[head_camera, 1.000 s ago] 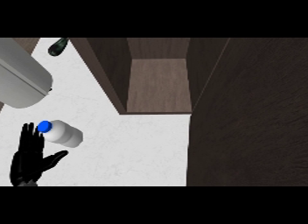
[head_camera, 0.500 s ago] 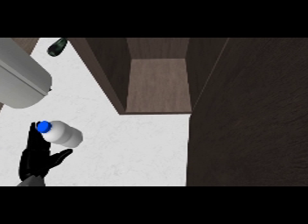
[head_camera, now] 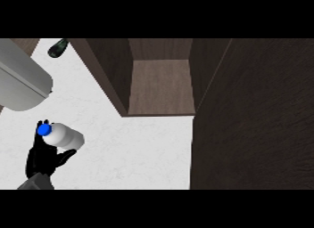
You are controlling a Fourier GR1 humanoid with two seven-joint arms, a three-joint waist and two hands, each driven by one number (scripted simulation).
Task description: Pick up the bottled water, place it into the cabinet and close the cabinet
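Note:
The bottled water (head_camera: 64, 137), white with a blue cap (head_camera: 43, 129), sits on the white counter (head_camera: 140, 151) at the lower left. My left hand (head_camera: 42, 161) is right at it. The fingers run up behind the bottle's left side and the thumb pokes out under its lower right. The fingers look fairly straight, though the bottle hides part of them. The dark wooden cabinet (head_camera: 161, 87) stands open at the top centre, its shelf bare. Its door (head_camera: 262, 120) is swung out and fills the right side. My right hand does not show.
A large grey rounded object (head_camera: 14, 78) lies at the upper left, close above the bottle. The tip of a dark green bottle (head_camera: 57, 48) shows at the top left. The cabinet's left wall (head_camera: 110, 75) rises between the bottle and the opening.
My left hand has moved up and to the right, from beside the bottle to behind and under it. The bottle has barely shifted.

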